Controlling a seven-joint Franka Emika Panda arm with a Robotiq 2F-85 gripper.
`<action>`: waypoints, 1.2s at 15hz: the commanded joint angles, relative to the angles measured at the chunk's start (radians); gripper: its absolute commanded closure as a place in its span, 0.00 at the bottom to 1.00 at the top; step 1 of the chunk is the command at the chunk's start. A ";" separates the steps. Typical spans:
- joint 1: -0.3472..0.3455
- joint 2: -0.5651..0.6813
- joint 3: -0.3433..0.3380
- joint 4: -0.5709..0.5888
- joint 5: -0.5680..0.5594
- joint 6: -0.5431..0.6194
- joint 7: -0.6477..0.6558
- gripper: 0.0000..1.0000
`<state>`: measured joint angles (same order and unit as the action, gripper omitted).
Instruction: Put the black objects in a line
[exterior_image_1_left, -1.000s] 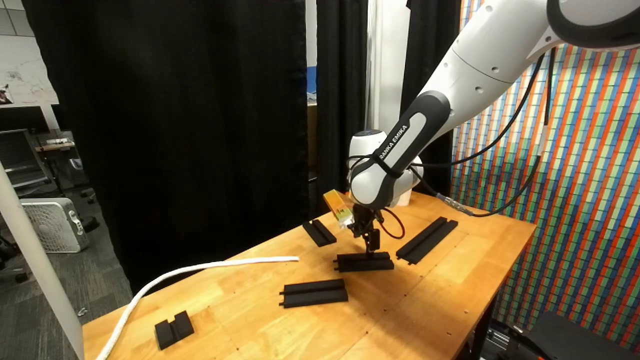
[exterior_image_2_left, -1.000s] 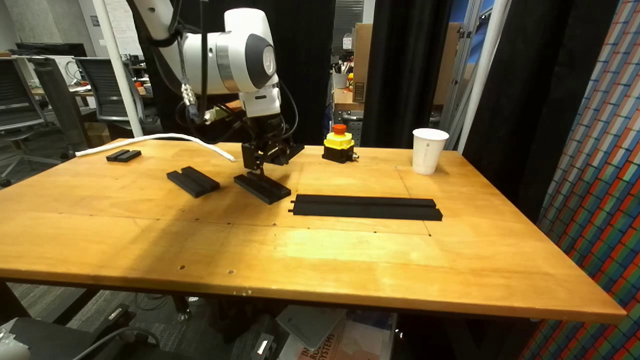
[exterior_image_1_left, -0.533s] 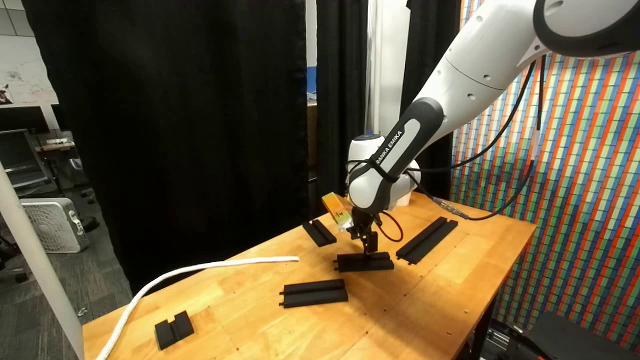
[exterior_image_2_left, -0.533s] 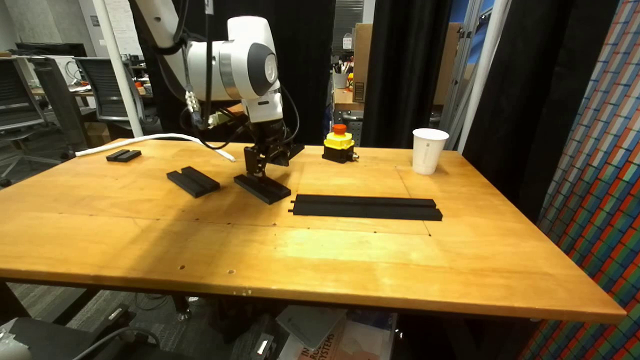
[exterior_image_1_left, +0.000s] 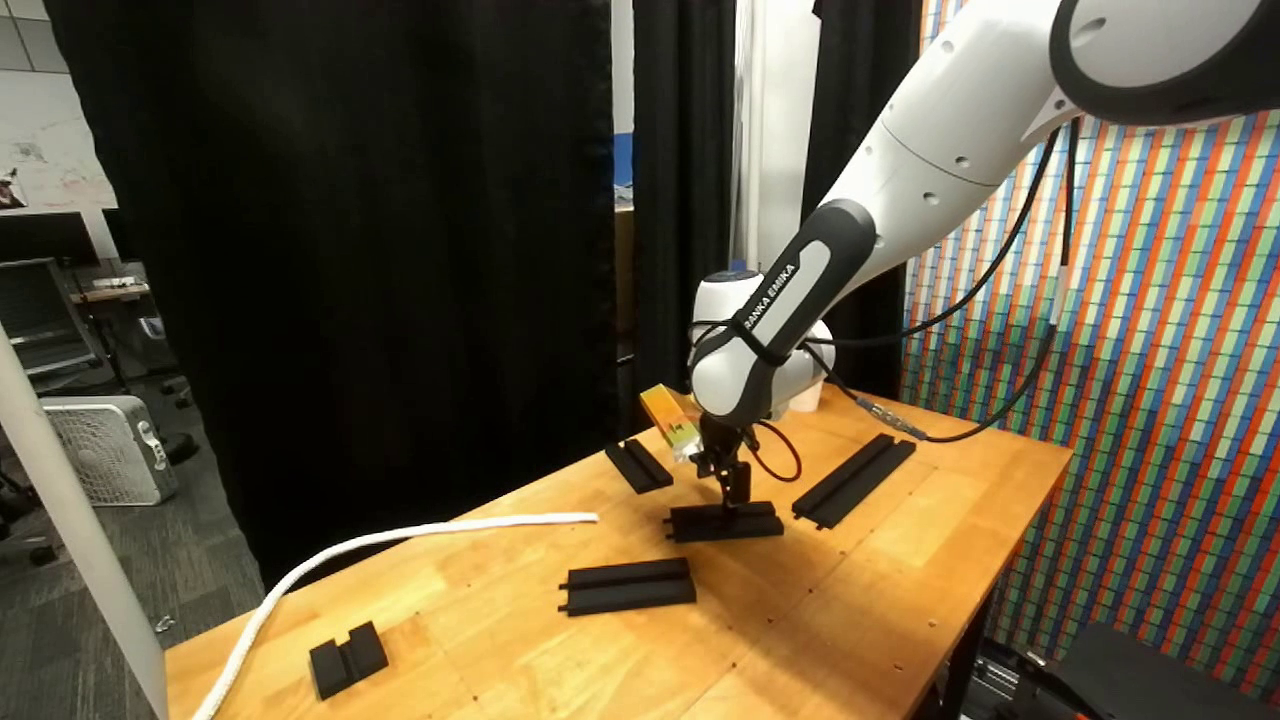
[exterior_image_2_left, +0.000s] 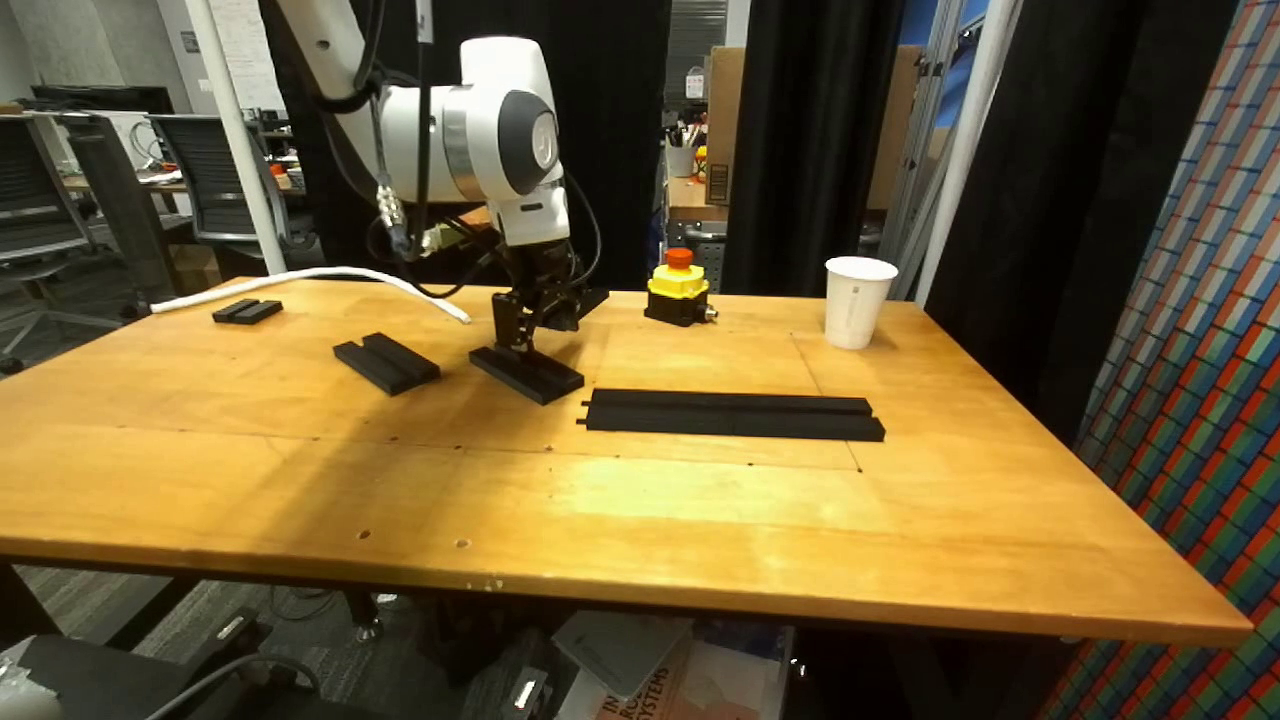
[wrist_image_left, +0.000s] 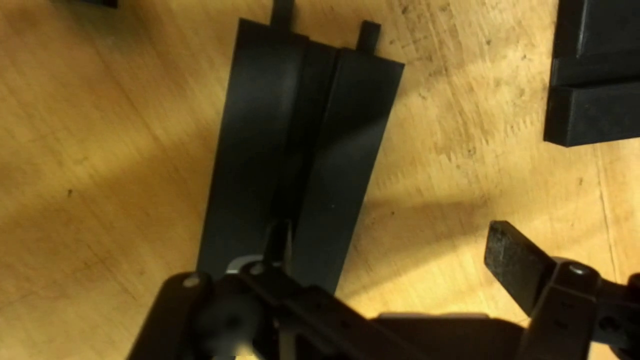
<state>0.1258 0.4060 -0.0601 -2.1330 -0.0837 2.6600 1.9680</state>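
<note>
Two fingers (wrist_image_left: 517, 270) on the tool (wrist_image_left: 390, 242), spread way apart: one tip is down at the groove of a black bar (wrist_image_left: 300, 145), the opposite one hangs out past that bar's edge over the table (wrist_image_left: 125, 175). Can't tell if the tip at the groove actually touches. Either way, that bar's right under the tool, lying flat. Just left of the tool in an exterior view you've got a similar grooved bar (exterior_image_2_left: 387, 365), sitting apart from it. Long black bar (exterior_image_2_left: 735, 415) is right of the tool and nearer the camera there, small gap to the bar under the tool. Another short bar (exterior_image_1_left: 638, 466) lies left of and a touch behind the tool in an exterior view. Farthest out of the black stuff is a stubby block (exterior_image_1_left: 348, 660), way off to the tool's left in both exterior views, near a white cord (exterior_image_1_left: 430, 529). Right of the tool in an exterior view: a yellow-and-red button box (exterior_image_2_left: 679, 285), then a white cup (exterior_image_2_left: 857, 305) well beyond it.
</note>
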 joint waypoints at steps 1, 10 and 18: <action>-0.003 0.018 0.002 0.031 0.052 0.009 -0.042 0.00; -0.002 0.027 0.003 0.025 0.159 0.011 -0.017 0.00; -0.008 0.016 0.025 0.016 0.235 -0.023 -0.012 0.00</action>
<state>0.1243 0.4172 -0.0551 -2.1248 0.0970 2.6565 1.9593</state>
